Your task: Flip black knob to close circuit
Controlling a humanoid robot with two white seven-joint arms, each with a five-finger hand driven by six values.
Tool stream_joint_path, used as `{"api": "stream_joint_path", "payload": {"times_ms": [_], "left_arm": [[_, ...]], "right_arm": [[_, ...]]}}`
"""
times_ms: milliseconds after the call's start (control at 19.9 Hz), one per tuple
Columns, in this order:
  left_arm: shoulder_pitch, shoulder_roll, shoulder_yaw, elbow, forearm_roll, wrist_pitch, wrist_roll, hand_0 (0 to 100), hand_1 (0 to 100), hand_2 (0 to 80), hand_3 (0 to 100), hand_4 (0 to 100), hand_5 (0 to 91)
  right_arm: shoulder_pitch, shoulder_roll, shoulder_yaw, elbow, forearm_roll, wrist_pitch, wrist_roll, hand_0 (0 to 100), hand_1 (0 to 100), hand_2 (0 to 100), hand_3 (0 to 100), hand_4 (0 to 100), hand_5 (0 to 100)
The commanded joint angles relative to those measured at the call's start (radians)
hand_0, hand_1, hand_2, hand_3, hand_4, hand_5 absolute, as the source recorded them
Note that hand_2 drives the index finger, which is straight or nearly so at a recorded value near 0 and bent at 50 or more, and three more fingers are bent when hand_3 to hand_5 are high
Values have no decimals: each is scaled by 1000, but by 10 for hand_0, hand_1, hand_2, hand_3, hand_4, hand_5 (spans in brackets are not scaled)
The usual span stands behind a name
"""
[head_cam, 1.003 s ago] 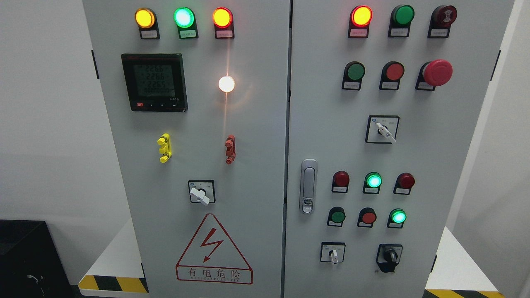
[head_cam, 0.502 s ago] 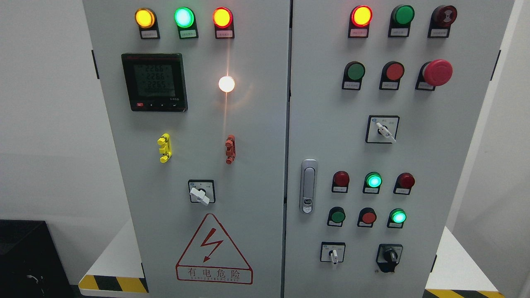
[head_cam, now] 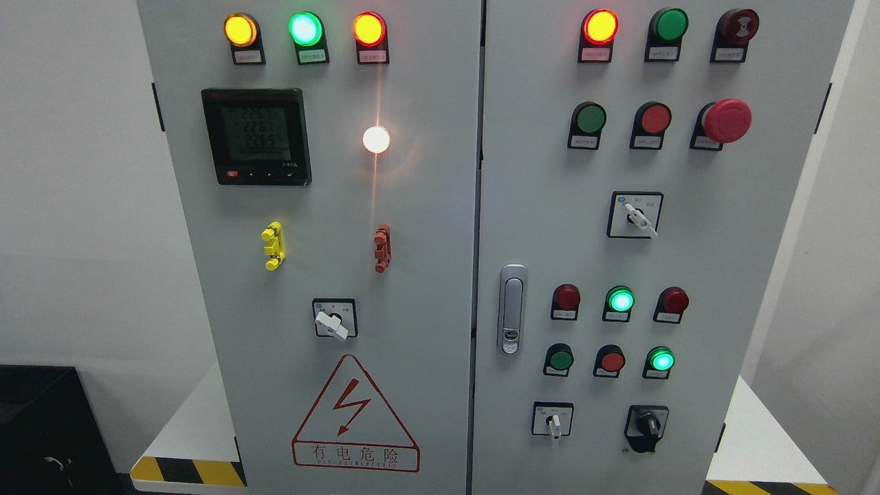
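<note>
No robot hand is in view; the black rotary knob (head_cam: 647,425) on the grey cabinet door (head_cam: 715,275) stands untouched, whole task outstanding.

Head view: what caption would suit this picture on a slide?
Grey control cabinet with lit lamps, the black knob at its lower right untouched, no robot hand in sight.

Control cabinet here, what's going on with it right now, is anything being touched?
Nothing is being handled at this moment: neither robot hand shows in the head view. The camera faces a grey two-door cabinet with several lamps lit. The black knob sits at the lower right of the right door, untouched. A white selector switch sits to its left.
</note>
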Motion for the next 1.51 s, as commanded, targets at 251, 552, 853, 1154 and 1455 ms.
{"api": "stream_joint_path", "payload": {"times_ms": [251,552,853,1154,1455], "left_arm": [[23,0,0,-29,0,0,0,120,556,0,0,0,0],[23,0,0,-29,0,0,0,120,556,0,0,0,0],[23,0,0,-29,0,0,0,120,556,0,0,0,0],[23,0,0,-29,0,0,0,120,556,0,0,0,0],[23,0,0,-29,0,0,0,120,556,0,0,0,0]], "right_arm": [[-18,0,-36,-229,148,59,38,0,0,958,1000,1000,1000],[-90,-7,-32,-257,239,122,87,0,0,960,1000,1000,1000],[-150,-13,-32,-284,265,169,133,0,0,961,1000,1000,1000],[-204,-14,-32,-284,303,246,142,0,0,961,1000,1000,1000],[-267,-14,-32,-283,334,283,142,0,0,957,1000,1000,1000]]}}
